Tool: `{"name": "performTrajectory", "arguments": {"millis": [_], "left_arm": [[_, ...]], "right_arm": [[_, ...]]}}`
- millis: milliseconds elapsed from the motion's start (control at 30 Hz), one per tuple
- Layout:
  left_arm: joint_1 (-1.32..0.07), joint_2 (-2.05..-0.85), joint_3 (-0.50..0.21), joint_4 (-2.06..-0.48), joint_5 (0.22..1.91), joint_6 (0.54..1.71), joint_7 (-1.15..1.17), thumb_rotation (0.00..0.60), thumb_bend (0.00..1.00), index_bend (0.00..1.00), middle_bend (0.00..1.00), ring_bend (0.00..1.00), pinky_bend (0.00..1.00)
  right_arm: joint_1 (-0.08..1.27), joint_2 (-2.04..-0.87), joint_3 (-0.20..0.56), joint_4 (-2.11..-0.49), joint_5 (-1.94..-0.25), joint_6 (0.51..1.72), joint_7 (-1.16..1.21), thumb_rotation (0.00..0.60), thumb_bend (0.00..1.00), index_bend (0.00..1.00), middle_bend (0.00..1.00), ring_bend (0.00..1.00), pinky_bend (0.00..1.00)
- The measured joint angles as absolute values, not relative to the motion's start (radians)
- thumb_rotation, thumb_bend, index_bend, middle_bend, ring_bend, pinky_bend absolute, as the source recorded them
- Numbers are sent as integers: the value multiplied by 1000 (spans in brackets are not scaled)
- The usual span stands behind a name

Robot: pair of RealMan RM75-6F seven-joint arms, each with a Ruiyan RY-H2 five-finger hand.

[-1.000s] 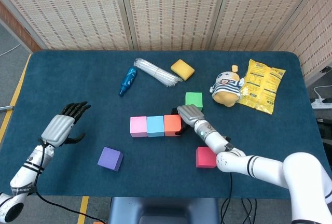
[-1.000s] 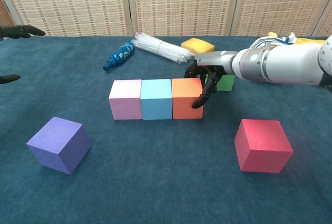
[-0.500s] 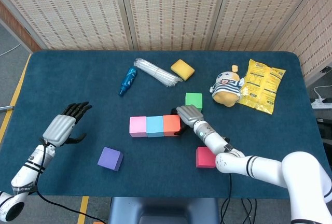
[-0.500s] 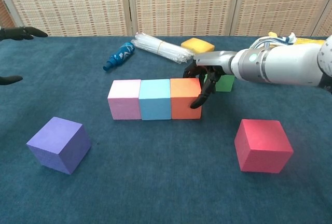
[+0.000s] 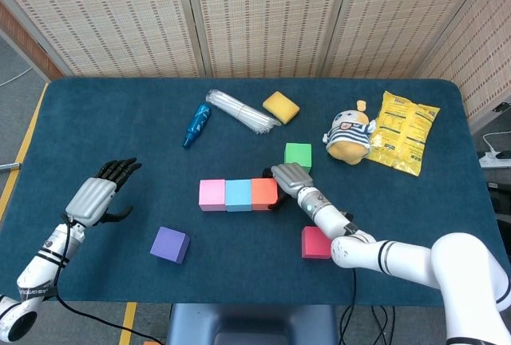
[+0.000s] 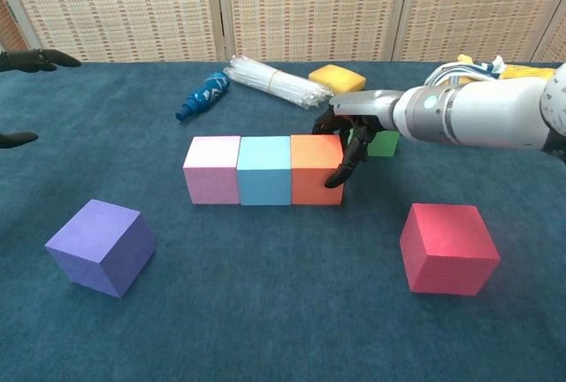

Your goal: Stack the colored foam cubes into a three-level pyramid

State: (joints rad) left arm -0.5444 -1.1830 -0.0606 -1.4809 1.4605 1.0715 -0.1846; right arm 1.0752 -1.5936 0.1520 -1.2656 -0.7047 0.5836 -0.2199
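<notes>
Head view: pink cube [image 5: 212, 194], blue cube [image 5: 239, 194], orange cube [image 5: 264, 193] touching in row mid-table. Right hand [image 5: 291, 178] at orange's right end, grip unclear from here. Left hand [image 5: 97, 194] spread, empty, well left. Purple cube [image 5: 170, 244], red cube [image 5: 316, 242], green cube [image 5: 299, 156] loose.

Chest view: right hand [image 6: 351, 134] thumb and fingers around orange cube [image 6: 317, 169] front and back, gripping it. Risk: further push skews row or opens gaps, leaving uneven base for second level.

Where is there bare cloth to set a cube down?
Free: between the purple cube and red cube, in front of the pink-blue-orange row. Crowded: the back, around the bottle, straws, sponge, green cube.
</notes>
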Motion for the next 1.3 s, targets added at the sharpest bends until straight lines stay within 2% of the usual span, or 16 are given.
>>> {"name": "performTrajectory", "arguments": {"millis": [900,1000,1033,1200,1300], "left_arm": [[-540,-1186,-61,-1468,1466,1072,-206,600,352,3,0,0,58],[-540,-1185,-60,-1467,1468,1070,-207,600,353,1,0,0,58],[-540,-1185,-59,-1467,1468,1070,-207,600,354,0,0,0,58],[-540,-1184,-60,-1469,1471,1073,-206,600,352,0,0,0,57],[-542,-1184,-60,-1472,1473,1072,-203,600,353,0,0,0,57]], "right_arm": [[1095,-1615,158,-1270,-674,604,-225,600,237,469,459,470,622],[1097,-1615,153,-1271,-665,604,-232,600,237,403,457,427,581],[1098,-1614,151,-1273,-662,602,-234,600,236,345,439,389,550],[1103,-1595,139,-1299,-648,586,-243,600,236,76,289,238,384],[1104,-1581,133,-1321,-644,587,-246,600,236,6,226,192,353]]}}
